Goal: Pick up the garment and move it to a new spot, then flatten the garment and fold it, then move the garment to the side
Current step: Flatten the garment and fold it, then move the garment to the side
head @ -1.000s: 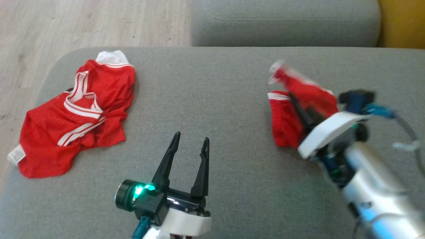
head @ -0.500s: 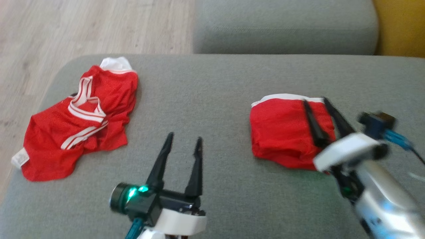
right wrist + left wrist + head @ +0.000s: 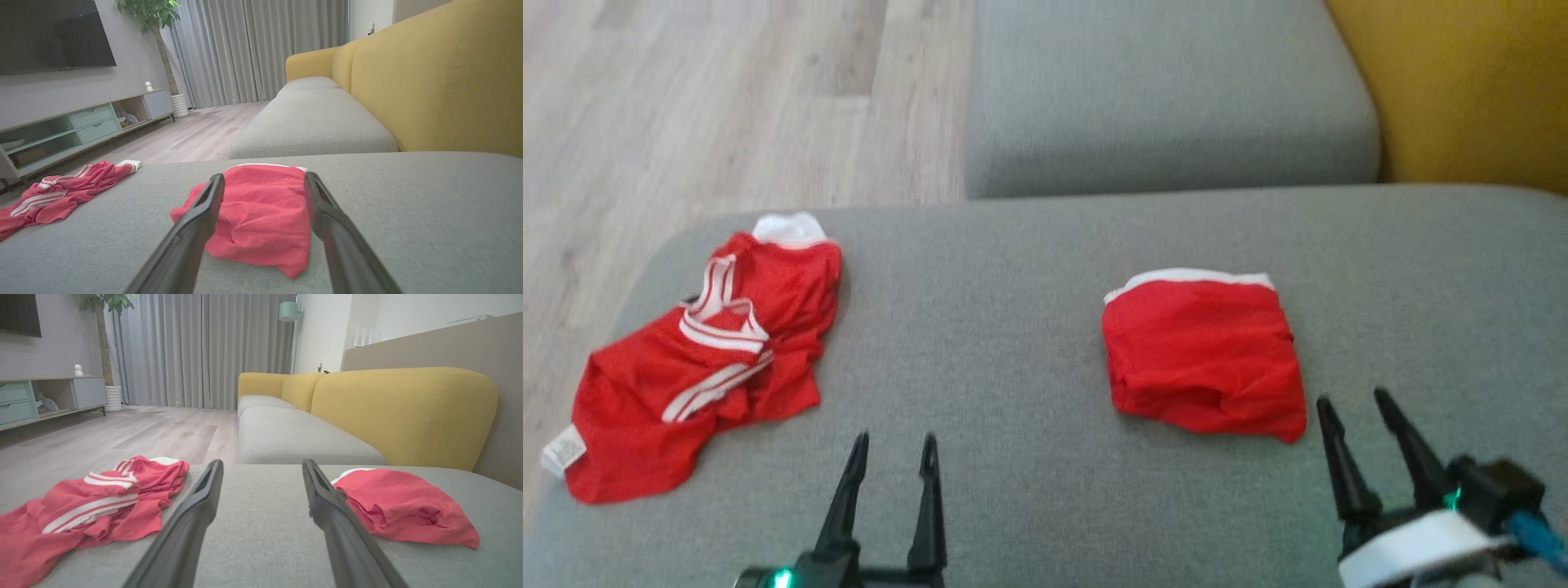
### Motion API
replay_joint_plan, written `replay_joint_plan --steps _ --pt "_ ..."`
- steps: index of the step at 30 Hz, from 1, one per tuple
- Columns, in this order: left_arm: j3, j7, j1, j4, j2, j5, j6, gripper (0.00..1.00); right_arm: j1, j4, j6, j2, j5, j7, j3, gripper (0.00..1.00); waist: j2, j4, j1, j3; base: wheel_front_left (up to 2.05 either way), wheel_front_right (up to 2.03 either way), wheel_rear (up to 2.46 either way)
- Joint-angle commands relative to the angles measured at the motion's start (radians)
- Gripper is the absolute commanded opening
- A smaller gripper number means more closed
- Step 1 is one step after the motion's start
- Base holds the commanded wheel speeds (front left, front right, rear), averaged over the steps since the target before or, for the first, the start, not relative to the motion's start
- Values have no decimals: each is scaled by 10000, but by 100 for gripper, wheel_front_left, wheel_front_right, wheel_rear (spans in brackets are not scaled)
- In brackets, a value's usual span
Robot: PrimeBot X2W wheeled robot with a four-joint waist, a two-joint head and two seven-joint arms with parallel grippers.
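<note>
A folded red garment point(image 3: 1201, 367) with a white band along its far edge lies flat on the grey sofa seat point(image 3: 1013, 327), right of centre. My right gripper point(image 3: 1352, 398) stands open just near of its right corner, apart from the cloth; the right wrist view has the garment point(image 3: 261, 208) beyond its open gripper point(image 3: 264, 176). A second red garment point(image 3: 694, 359) with white stripes lies crumpled at the seat's left end. My left gripper point(image 3: 894, 441) is open and empty at the near edge, between both garments point(image 3: 400, 506) point(image 3: 102, 498).
Another grey seat cushion point(image 3: 1160, 98) adjoins at the back, with a yellow backrest point(image 3: 1462, 90) on the right. Wooden floor point(image 3: 686, 106) lies beyond the seat's left edge. A low TV cabinet point(image 3: 61, 126) stands across the room.
My right gripper has opened, let the folded garment down onto the seat and drawn back toward me. The left gripper has also pulled back. The head camera has tilted.
</note>
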Motion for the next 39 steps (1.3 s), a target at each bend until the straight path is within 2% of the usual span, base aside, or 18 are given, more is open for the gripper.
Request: replay_joint_plan --steps 1,6,14,31,39 --pt "497 -51 -221 -163 -30 82 -85 100 -138 -438 67 16 -220 -107 13 100 -1 -9 1 -191 0 0 0" --pt "790 -51 -6 256 -30 -55 -187 100 409 -584 67 376 -798 -108 -319 100 -1 37 1 -369 0 0 0" --pt "942 -51 43 218 -30 -117 -227 100 784 -540 67 767 -1093 -108 -643 100 -1 47 1 -462 0 0 0" --pt "868 -51 103 233 -30 81 -239 100 882 -267 67 929 -1034 -108 -701 100 -1 -89 1 -509 0 0 0" --pt "700 -51 -113 57 -30 50 -179 100 246 527 67 790 -564 -108 -380 100 -1 -58 1 -36 0 0 0"
